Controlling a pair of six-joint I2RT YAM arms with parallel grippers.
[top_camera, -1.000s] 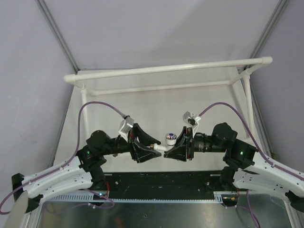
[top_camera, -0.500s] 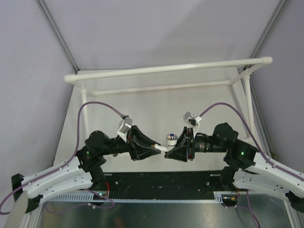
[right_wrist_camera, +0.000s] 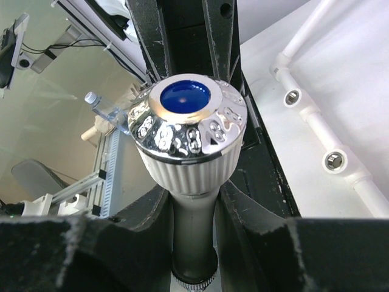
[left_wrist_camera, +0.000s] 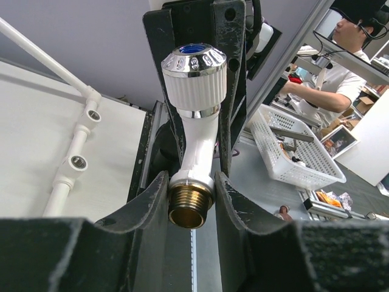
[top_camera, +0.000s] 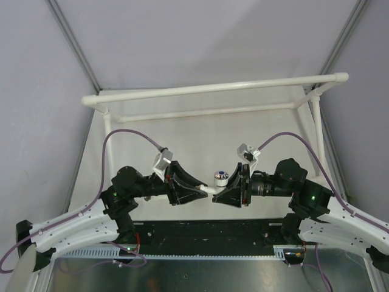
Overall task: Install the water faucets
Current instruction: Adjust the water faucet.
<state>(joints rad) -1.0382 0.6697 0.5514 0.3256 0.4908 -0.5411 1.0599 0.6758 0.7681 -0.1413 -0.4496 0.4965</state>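
Note:
One water faucet (top_camera: 217, 180) hangs in the air between my two grippers, above the near part of the table. In the left wrist view the faucet (left_wrist_camera: 196, 140) points its brass threaded end at the camera, and my left gripper (left_wrist_camera: 191, 194) is shut on the white collar just behind the thread. Seen from the right wrist, the blue-centred knob (right_wrist_camera: 189, 131) faces the camera, with my right gripper (right_wrist_camera: 194, 210) shut on the neck below it. From above, the left gripper (top_camera: 202, 190) and right gripper (top_camera: 219, 191) meet tip to tip.
The long white pipe frame (top_camera: 213, 89) spans the back of the table. Its tee sockets with metal-threaded holes (left_wrist_camera: 78, 162) (right_wrist_camera: 333, 160) face sideways, toward me. Off to the side stand a white basket (left_wrist_camera: 298, 152) and a person (left_wrist_camera: 340, 55). Purple cables loop over both arms.
My left gripper's jaws have closed onto the faucet's threaded end. Both arms and the faucet have drifted slightly to the right. The right gripper has kept its hold.

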